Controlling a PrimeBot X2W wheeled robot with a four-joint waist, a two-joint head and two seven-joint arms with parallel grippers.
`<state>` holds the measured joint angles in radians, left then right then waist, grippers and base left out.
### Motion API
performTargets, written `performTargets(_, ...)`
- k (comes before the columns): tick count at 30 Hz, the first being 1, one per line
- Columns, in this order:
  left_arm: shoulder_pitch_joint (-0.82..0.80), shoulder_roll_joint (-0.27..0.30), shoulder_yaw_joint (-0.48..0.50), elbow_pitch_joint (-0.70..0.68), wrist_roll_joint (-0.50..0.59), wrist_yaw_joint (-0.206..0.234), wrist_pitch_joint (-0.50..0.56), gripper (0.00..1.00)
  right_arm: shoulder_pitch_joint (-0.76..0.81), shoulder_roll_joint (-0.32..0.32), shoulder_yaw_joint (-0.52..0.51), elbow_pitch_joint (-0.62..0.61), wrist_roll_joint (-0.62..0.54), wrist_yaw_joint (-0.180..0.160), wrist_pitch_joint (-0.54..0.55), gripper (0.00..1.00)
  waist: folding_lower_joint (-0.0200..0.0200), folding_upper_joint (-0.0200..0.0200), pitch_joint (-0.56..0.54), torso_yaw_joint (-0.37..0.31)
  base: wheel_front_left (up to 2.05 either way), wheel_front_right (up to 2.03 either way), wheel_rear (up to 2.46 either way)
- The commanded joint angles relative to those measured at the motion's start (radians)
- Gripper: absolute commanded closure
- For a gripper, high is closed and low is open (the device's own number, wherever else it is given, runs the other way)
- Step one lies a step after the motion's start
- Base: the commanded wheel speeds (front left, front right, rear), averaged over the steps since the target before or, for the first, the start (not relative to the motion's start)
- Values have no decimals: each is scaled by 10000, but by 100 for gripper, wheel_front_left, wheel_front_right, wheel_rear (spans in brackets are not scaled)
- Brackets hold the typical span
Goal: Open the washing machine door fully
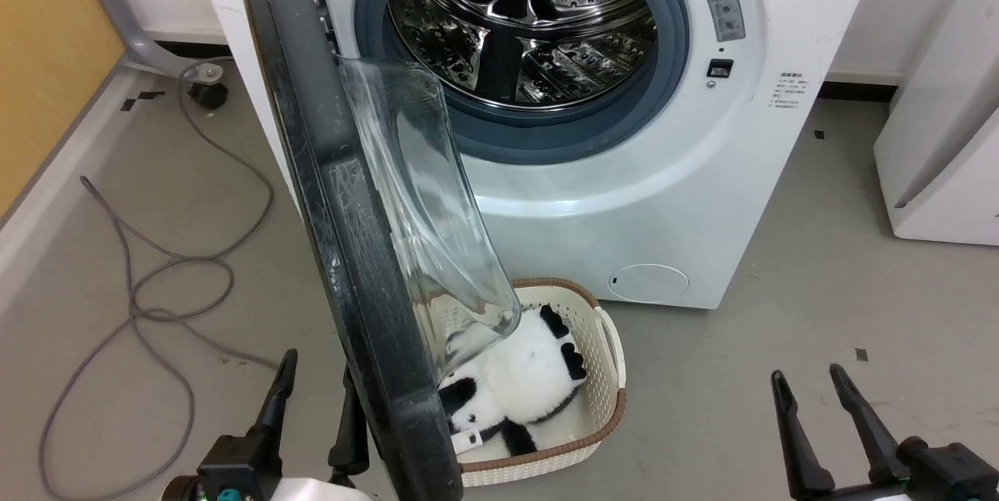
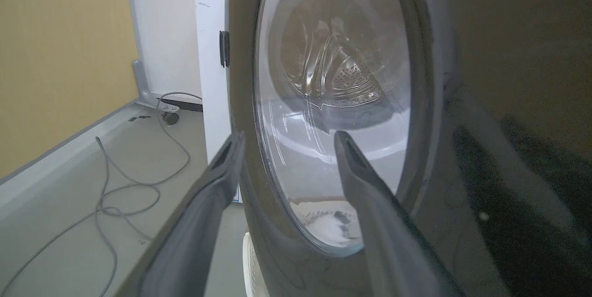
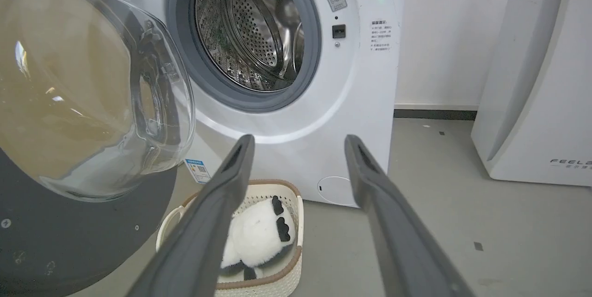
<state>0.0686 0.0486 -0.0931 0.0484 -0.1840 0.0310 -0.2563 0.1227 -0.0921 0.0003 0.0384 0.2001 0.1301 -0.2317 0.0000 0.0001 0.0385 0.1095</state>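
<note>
Status: part done. The door [image 1: 328,212] is unlatched and swung well clear of the machine [image 1: 624,197]. In the head view it stands edge-on to me, running from 11 o'clock down to 6 o'clock, with the hinge side at the machine's front, at 11 o'clock. The glass bowl [image 1: 421,212] bulges toward 3 o'clock. The drum [image 1: 523,17] mouth at 12 o'clock is fully exposed.

I judge the door roughly square to the machine's front, so about half the swing is made. The rest, out toward 9 o'clock, remains.

Left jaws: spread apart, gripping nothing. In the head view they sit at 7 o'clock, on the door's outer side. The nearer finger [image 1: 351,423] is just beside the black face. I cannot tell whether it touches. The left wrist view looks along that outer face [image 2: 485,56], with the window between the fingertips.

Right jaws: spread apart and empty, at 5 o'clock in the head view, well apart from the door. The right wrist view faces the machine's front, with the door's grey inner side [image 3: 69,241] at the left.

Hazard noted: a basket [image 1: 609,376] holding a panda toy [image 1: 523,376] lies on the floor at 6 o'clock, below the bowl. A cable [image 1: 156,282] trails at 8 o'clock, on the side the door must swing toward.
</note>
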Motion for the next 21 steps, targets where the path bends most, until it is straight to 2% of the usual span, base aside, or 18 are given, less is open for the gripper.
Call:
performTargets(1,122,16,-28,7,8,-4,-55,0,74,50,-30,61,-32,6,-96,0,0,-1,8,-9,0,0,0)
performTargets(6,142,16,-49,-69,-103,134,-55,0,-36,152,-87,146,73,6,-211,0,0,-1,2,15,0,0,0)
performTargets(13,69,16,58,-250,-12,-29,-55,0,-61,163,-99,137,214,6,-273,0,0,-1,-32,97,0,0,0)
performTargets(14,53,16,83,-280,42,-63,-55,16,-57,150,-86,150,231,6,-276,0,0,-1,-37,109,0,0,0)
performTargets(15,32,16,121,-329,62,-83,-55,60,-55,146,-81,163,255,6,-279,0,0,-1,-42,116,0,0,0)
performTargets(16,6,16,173,-412,75,-95,-55,91,-54,150,-85,183,292,6,-282,0,0,-1,-51,120,0,0,0)
performTargets(17,-16,16,238,-528,46,-95,-55,100,-53,152,-85,205,314,6,-284,0,0,-1,-59,122,0,0,0)
performTargets(21,-179,16,651,-1301,-427,39,-55,100,-57,163,-74,278,343,6,-291,0,0,-1,-86,133,0,0,0)
